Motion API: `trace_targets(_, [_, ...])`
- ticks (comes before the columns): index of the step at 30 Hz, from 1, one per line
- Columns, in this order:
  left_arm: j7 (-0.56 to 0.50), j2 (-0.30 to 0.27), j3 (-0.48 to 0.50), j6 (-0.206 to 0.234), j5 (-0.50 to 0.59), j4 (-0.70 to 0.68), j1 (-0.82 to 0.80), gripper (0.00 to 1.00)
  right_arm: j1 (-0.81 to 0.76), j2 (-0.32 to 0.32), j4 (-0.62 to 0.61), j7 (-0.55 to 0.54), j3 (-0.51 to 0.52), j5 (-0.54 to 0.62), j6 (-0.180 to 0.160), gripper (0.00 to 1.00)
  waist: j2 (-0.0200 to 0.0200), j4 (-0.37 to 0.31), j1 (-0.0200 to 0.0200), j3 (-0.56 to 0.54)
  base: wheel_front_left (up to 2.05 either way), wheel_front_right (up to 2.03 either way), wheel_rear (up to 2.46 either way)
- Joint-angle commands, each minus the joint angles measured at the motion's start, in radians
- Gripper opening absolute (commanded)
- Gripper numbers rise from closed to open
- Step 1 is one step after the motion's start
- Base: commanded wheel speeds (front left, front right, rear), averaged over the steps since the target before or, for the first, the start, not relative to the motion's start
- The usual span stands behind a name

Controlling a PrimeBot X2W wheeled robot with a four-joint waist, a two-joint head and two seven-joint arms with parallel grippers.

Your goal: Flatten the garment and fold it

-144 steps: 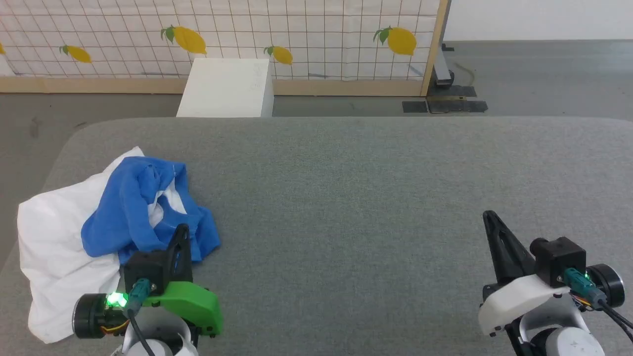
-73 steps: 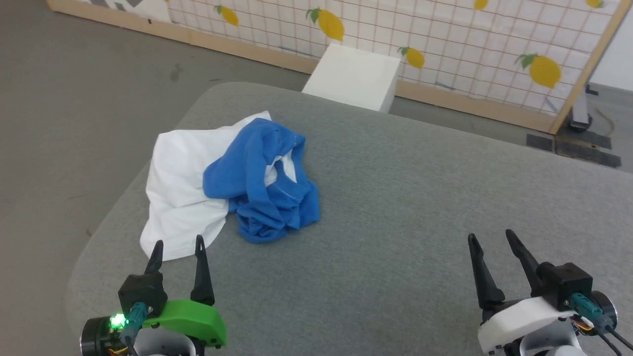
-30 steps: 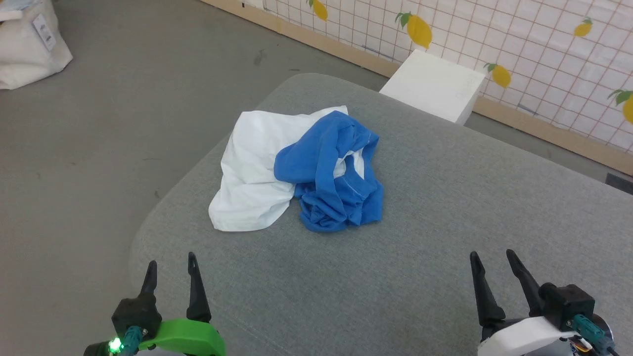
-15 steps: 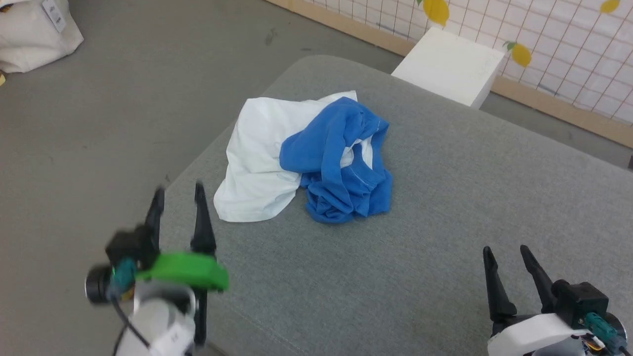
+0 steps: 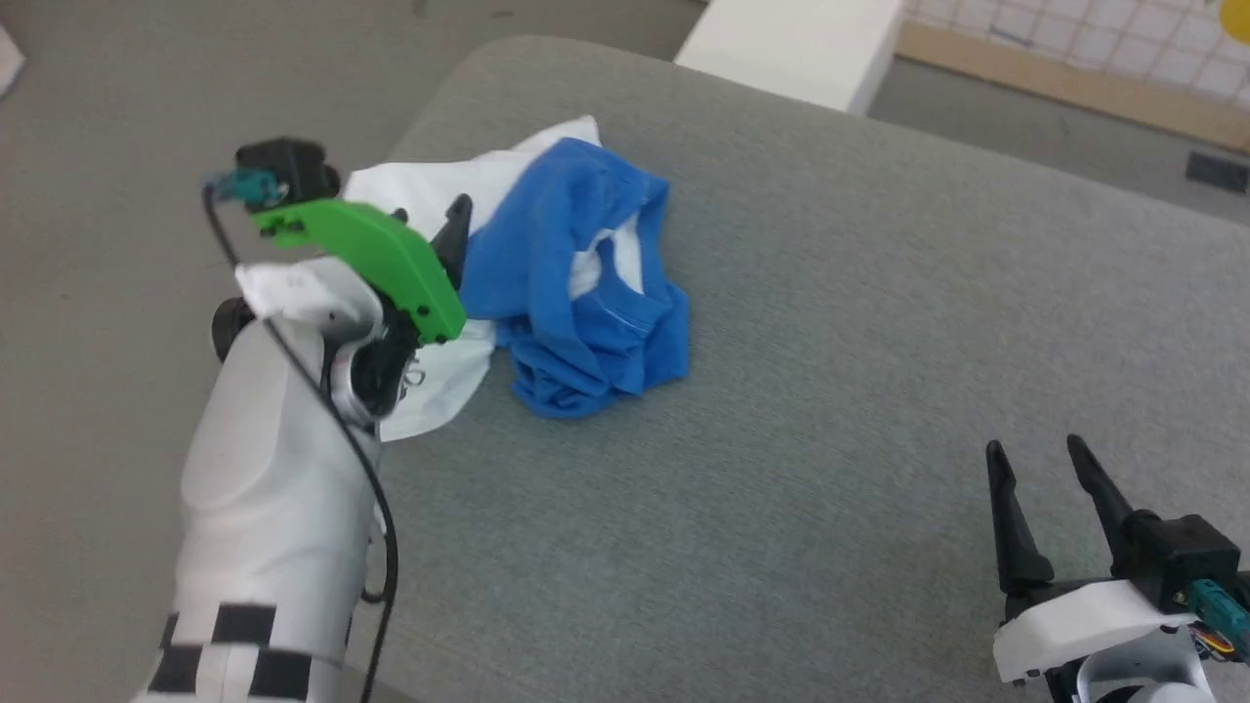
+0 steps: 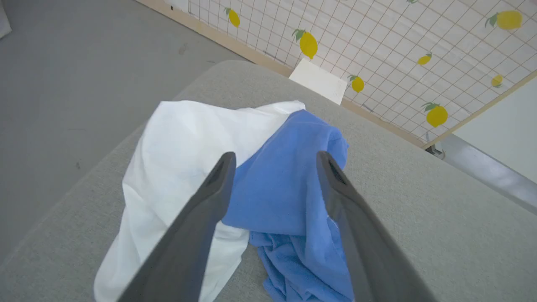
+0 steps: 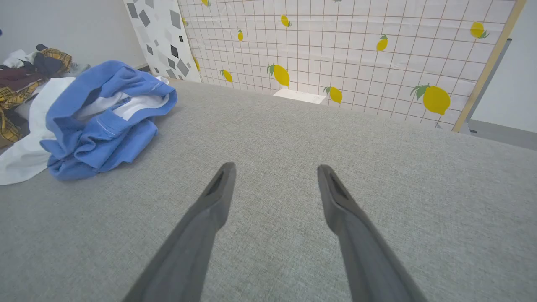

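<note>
1. White box (image 5: 791,39): stands on the floor beyond the far edge of the grey padded table (image 5: 830,342). Its top is closed, so its contents cannot be told.
2. Garment (image 5: 576,283): lies crumpled near the table's far left corner. The blue sleeves are bunched over the right part of the white body, and the white cloth spreads towards the table's left edge.
3. Left gripper (image 6: 275,161): fingers spread wide, nothing between them. It is poised over the garment, one finger over white cloth and the other over blue. The tips do not touch the cloth.
4. Right gripper (image 5: 1035,447): fingers spread wide and empty, low over bare table at the near right, well apart from the garment.
5. Heap of clothes (image 7: 25,63): lies beyond the garment in the right wrist view.
</note>
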State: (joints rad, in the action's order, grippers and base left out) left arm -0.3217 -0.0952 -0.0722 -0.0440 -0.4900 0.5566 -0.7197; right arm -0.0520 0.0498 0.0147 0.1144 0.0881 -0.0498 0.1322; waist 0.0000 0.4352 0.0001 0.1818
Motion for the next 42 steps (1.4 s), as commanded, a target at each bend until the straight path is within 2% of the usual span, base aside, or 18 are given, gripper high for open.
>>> trace_targets(1, [-0.061, 0.001, -0.006, -0.001, -0.017, 0.026, -0.043, 1.00, 0.014, 0.000, -0.016, -0.008, 0.003, 0.012, -0.002, 1.00, 0.0000, -0.079, -0.0001, 0.081, 0.00, 0.00, 0.00])
trace_targets(7, [-0.279, 0.003, -0.039, 0.025, -0.043, 0.123, -0.146, 1.00, 0.007, 0.000, -0.071, -0.039, 0.014, 0.035, -0.002, 1.00, 0.0000, -0.117, -0.0001, 0.141, 0.00, 0.00, 0.00])
trace_targets(13, [-0.334, -0.008, -0.076, 0.078, -0.001, 0.211, -0.164, 1.00, 0.001, 0.000, -0.114, -0.061, 0.024, 0.050, -0.002, 1.00, 0.0000, -0.135, -0.0001, 0.183, 0.00, 0.00, 0.00])
trace_targets(21, [-0.337, 0.014, -0.103, 0.088, -0.008, 0.301, -0.122, 1.00, -0.014, 0.000, -0.158, -0.082, 0.035, 0.059, -0.002, 1.00, 0.0000, -0.125, -0.0001, 0.218, 0.00, 0.00, 0.00])
trace_targets(22, [-0.327, 0.016, -0.103, 0.091, -0.009, 0.310, -0.119, 0.94, -0.013, 0.000, -0.159, -0.083, 0.035, 0.059, -0.002, 1.00, 0.0000, -0.123, -0.0001, 0.218, 0.00, 0.00, 0.00])
trace_targets(23, [-0.308, 0.019, -0.100, 0.092, -0.014, 0.316, -0.115, 0.45, -0.013, 0.000, -0.159, -0.084, 0.034, 0.057, -0.002, 1.00, 0.0000, -0.120, -0.0001, 0.217, 0.00, 0.00, 0.00])
trace_targets(24, [-0.282, 0.021, -0.093, 0.093, -0.020, 0.317, -0.114, 0.00, -0.014, 0.000, -0.160, -0.085, 0.033, 0.055, -0.002, 1.00, 0.0000, -0.118, -0.0001, 0.215, 0.00, 0.00, 0.00])
trace_targets(30, [-0.049, 0.023, -0.060, 0.100, -0.027, 0.323, -0.127, 0.00, -0.016, 0.000, -0.141, -0.080, 0.023, 0.045, -0.002, 1.00, 0.0000, -0.092, -0.0001, 0.178, 0.00, 0.00, 0.00])
trace_targets(33, [0.073, 0.007, -0.048, 0.088, -0.018, 0.311, -0.154, 0.00, -0.014, 0.000, -0.124, -0.073, 0.012, 0.034, -0.002, 1.00, 0.0000, -0.082, -0.0001, 0.145, 0.00, 0.00, 0.00])
trace_targets(38, [0.213, -0.053, -0.068, 0.021, 0.021, 0.265, -0.240, 0.00, -0.012, 0.000, -0.068, -0.046, -0.013, -0.002, -0.002, 1.00, 0.0000, -0.081, -0.0001, 0.062, 0.00, 0.00, 0.00])
trace_targets(42, [0.241, -0.108, -0.113, -0.032, 0.067, 0.203, -0.338, 0.00, -0.009, 0.000, -0.010, -0.013, -0.034, -0.039, -0.002, 1.00, 0.0000, -0.102, -0.0001, -0.004, 0.00, 0.00, 0.00])
